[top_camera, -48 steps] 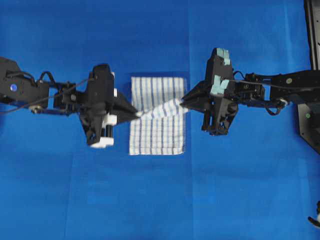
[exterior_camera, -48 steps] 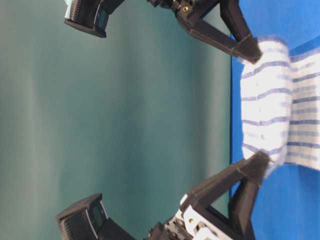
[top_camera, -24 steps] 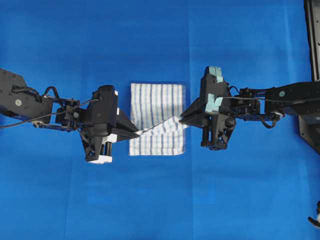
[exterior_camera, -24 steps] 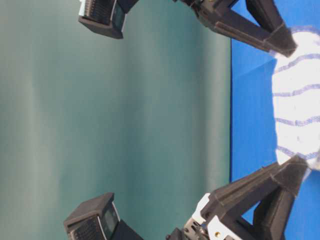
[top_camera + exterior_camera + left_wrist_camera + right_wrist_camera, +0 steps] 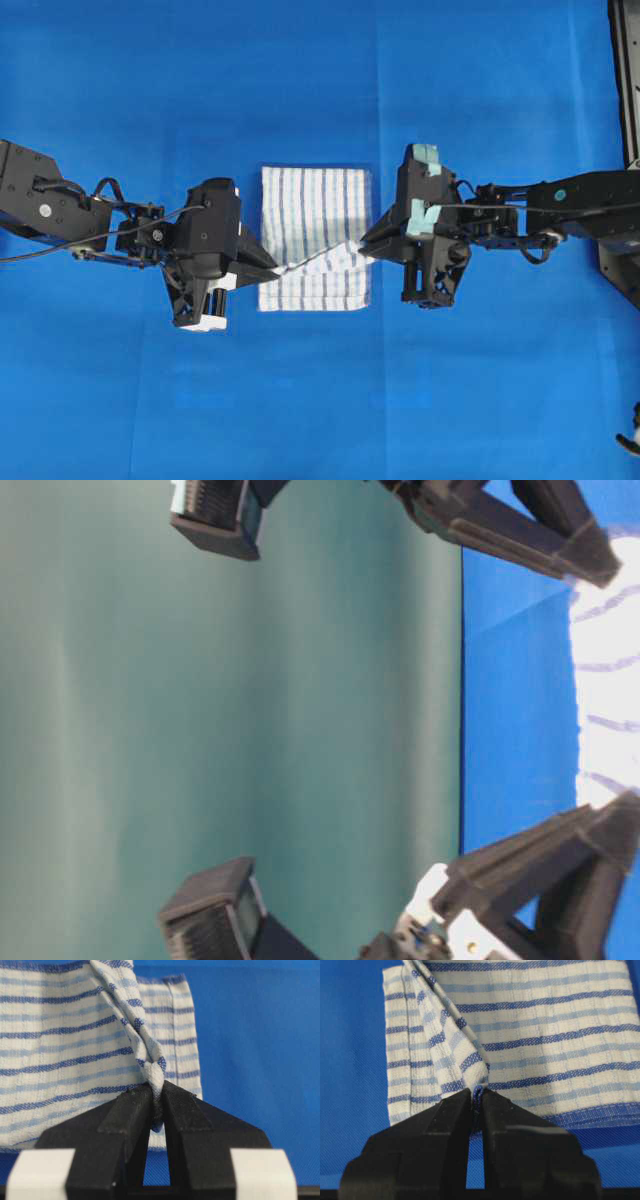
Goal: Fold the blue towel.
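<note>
The blue-striped white towel (image 5: 315,238) lies folded at the table (image 5: 300,400) centre. The left gripper (image 5: 156,1105) jaws pinch its left corner; the right gripper (image 5: 476,1097) jaws pinch its right corner.

Overhead, sideways table-level, two close wrist views

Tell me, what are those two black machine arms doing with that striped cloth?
They are folding it. The white woven towel with dark-blue and pale-blue stripes lies on the plain blue table covering. The left pincer is shut on one pinched corner, and the right pincer grips the opposite corner. Between them a raised edge of the towel stretches above its flat part, near the towel's near end, so the fold is not yet laid down.
</note>
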